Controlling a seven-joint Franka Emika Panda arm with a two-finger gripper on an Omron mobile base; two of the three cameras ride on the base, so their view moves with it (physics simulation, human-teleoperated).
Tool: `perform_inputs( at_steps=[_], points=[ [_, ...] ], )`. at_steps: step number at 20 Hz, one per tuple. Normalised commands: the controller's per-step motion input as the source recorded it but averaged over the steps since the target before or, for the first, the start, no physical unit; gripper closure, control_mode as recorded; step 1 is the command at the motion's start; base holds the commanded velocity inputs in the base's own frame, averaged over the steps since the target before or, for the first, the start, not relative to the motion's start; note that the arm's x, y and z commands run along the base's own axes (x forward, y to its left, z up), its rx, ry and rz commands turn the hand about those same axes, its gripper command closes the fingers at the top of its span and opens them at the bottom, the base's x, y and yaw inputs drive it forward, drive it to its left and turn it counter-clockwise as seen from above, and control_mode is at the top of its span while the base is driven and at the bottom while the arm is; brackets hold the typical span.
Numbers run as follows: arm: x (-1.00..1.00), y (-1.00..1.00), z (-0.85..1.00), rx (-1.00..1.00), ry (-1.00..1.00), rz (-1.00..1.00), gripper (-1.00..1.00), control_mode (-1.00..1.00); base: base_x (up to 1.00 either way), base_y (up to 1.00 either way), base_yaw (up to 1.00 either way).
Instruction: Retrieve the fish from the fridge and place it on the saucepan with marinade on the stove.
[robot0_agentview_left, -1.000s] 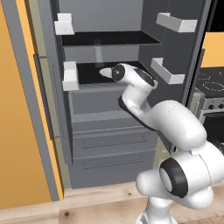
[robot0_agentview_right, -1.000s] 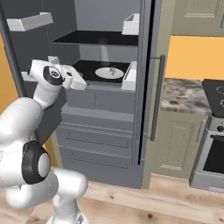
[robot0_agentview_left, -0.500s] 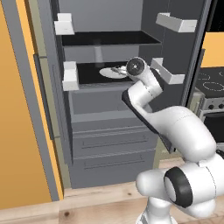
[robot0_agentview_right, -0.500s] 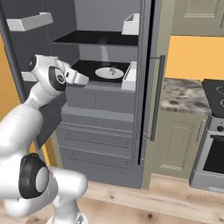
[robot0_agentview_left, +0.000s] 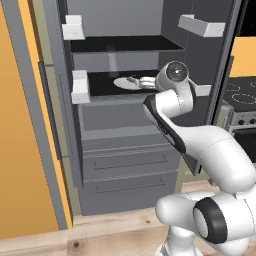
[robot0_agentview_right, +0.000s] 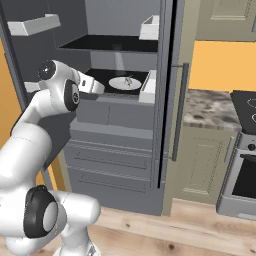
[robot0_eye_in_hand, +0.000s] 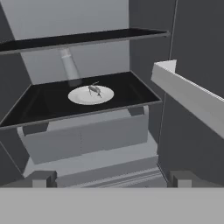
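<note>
**Fish on its plate, pincer wide open at the fridge mouth**

The fish (robot0_eye_in_hand: 94, 90) is a small, slim grey shape, darker than the round white plate (robot0_eye_in_hand: 83, 97) under it, with thin spiky bits sticking up from its body. It lies near the middle of the plate, and the plate sits on the lower black shelf (robot0_eye_in_hand: 43, 105) inside the open fridge (robot0_agentview_left: 125, 165), around the middle of that shelf. A pale upright cylinder (robot0_eye_in_hand: 69, 65) stands just behind the plate against the rear wall.

The pincer (robot0_eye_in_hand: 111, 179) stands wide, its two finger tips (robot0_eye_in_hand: 41, 178) far apart at the bottom of the hand view, with nothing between them. From there the fish lies toward 12 o'clock, a touch toward 11, well apart from the tips and deeper in the fridge; the pincer is outside the shelf's front edge and lower than the plate in that view.

The left base view shows the white arm (robot0_agentview_left: 200, 150) reaching in from 4 o'clock, its wrist covering the right edge of the plate, so the fish (robot0_agentview_left: 132, 79) is a faint mark there. The right base view has the plate (robot0_agentview_right: 125, 83) in full, clear of the arm, with a white door bin (robot0_agentview_right: 148, 86) at its 3 o'clock. It also shows a speckled countertop (robot0_agentview_right: 207, 107) beside the fridge and the black stove (robot0_agentview_right: 246, 107) at the far right edge. The hand view best gives the fish's outline.
</note>
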Motion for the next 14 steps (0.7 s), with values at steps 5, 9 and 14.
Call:
perform_inputs(
  at_steps=[5,9,14],
  points=[
    [-0.1,0.03,0.0,0.0,0.02,0.23,-1.0,-1.0,0.0,0.0,0.0],
    [-0.06,0.02,0.0,0.0,0.0,0.19,-1.0,-1.0,0.0,0.0,0.0],
    [-0.23,-0.02,0.0,0.0,0.0,0.02,-1.0,-1.0,0.0,0.0,0.0]
  ],
)
